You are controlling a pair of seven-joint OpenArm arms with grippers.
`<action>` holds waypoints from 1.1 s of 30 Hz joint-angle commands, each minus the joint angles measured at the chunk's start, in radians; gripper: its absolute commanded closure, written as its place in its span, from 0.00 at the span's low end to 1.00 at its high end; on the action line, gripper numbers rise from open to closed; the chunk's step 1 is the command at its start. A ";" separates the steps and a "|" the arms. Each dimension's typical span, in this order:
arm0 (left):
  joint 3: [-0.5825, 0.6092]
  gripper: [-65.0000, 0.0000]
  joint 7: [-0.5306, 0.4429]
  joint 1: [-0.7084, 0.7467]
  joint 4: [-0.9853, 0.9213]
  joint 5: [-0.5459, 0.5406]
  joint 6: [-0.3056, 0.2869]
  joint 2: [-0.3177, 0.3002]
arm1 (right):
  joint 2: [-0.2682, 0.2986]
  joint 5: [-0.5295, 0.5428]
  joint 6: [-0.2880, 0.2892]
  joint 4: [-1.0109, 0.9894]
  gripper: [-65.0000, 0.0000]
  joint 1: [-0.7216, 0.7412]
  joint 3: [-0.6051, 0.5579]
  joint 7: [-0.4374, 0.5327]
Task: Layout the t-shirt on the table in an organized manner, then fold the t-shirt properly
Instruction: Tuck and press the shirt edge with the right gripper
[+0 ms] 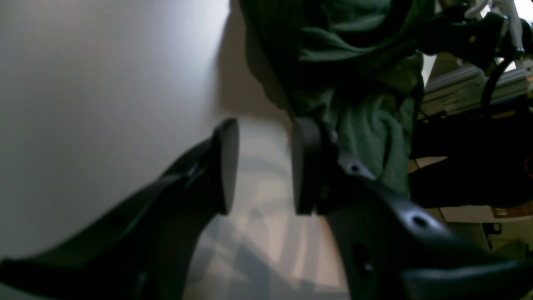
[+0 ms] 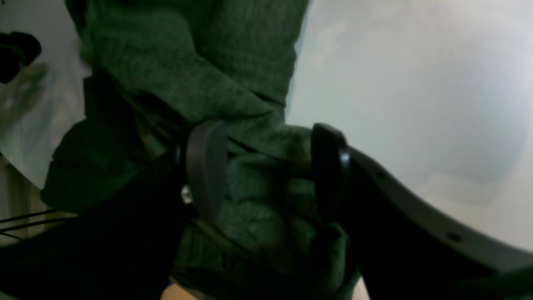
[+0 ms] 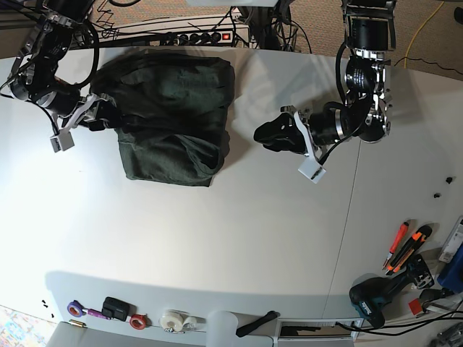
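Cloth lay bunched on the far left part of the white tabletop [image 3: 217,238] in the base view: the dark green t-shirt [image 3: 173,119], partly doubled over itself. We saw the right end effector [image 2: 266,171] at the shirt's left edge, its jaws spread wide with a thick wad of green fabric between them. The left end effector [image 1: 264,166] hung over bare tabletop just beside the shirt's right edge, jaws parted and holding nothing.
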 commanded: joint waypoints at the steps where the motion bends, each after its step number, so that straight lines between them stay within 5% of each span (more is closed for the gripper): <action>1: -0.001 0.69 -0.016 -0.016 0.016 -0.029 -0.009 -0.002 | 0.018 0.027 0.013 0.018 0.51 0.009 0.007 0.023; 11: -0.001 0.69 -0.016 -0.016 0.016 -0.029 -0.009 -0.002 | 0.018 0.084 0.013 0.018 0.51 0.009 0.006 -0.003; 18: -0.001 0.69 -0.016 -0.016 0.016 -0.029 -0.009 -0.003 | 0.018 0.232 0.013 0.019 0.51 0.012 0.006 -0.003; 28: -0.001 0.69 -0.017 -0.016 0.016 -0.029 -0.009 -0.002 | 0.017 0.011 0.013 0.019 0.51 0.014 0.006 -0.003; 30: -0.001 0.69 -0.019 -0.016 0.016 -0.029 -0.009 -0.002 | 0.017 0.011 0.013 0.019 0.58 0.014 0.006 -0.003; 33: -0.001 0.69 -0.019 -0.015 0.016 -0.029 -0.009 -0.002 | 0.017 0.011 0.013 0.019 0.89 0.014 0.006 -0.003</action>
